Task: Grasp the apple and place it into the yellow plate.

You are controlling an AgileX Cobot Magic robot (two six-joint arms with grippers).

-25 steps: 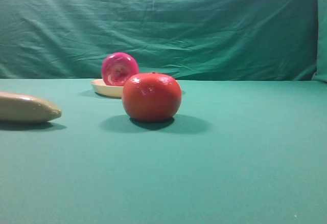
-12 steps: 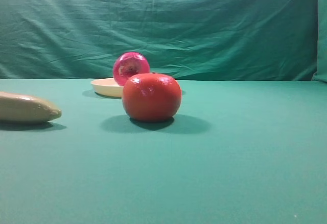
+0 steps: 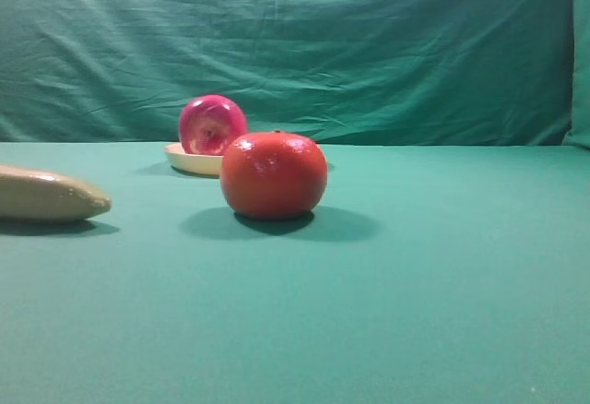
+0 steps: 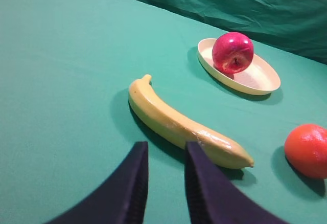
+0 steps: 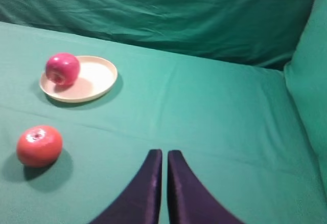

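The dark crimson apple (image 3: pixel 212 124) rests in the pale yellow plate (image 3: pixel 189 158), at its left side, behind the orange-red fruit. The left wrist view shows the apple (image 4: pixel 232 52) at the plate's (image 4: pixel 260 78) near-left end, far ahead of my left gripper (image 4: pixel 163 150), whose fingers stand a little apart and hold nothing. The right wrist view shows the apple (image 5: pixel 62 68) on the plate's (image 5: pixel 97 78) left part, far ahead and left of my right gripper (image 5: pixel 164 155), which is shut and empty. Neither gripper shows in the exterior high view.
A larger orange-red round fruit (image 3: pixel 274 174) sits on the green cloth in front of the plate; it also shows in both wrist views (image 4: pixel 306 150) (image 5: pixel 39 146). A banana (image 3: pixel 46 194) lies at the left, just ahead of my left gripper (image 4: pixel 179 124). A green cloth backdrop hangs behind.
The apple has rocked in the plate: it rolled to the right, then back to the left, turning its paler end. The orange-red fruit and banana have not moved.
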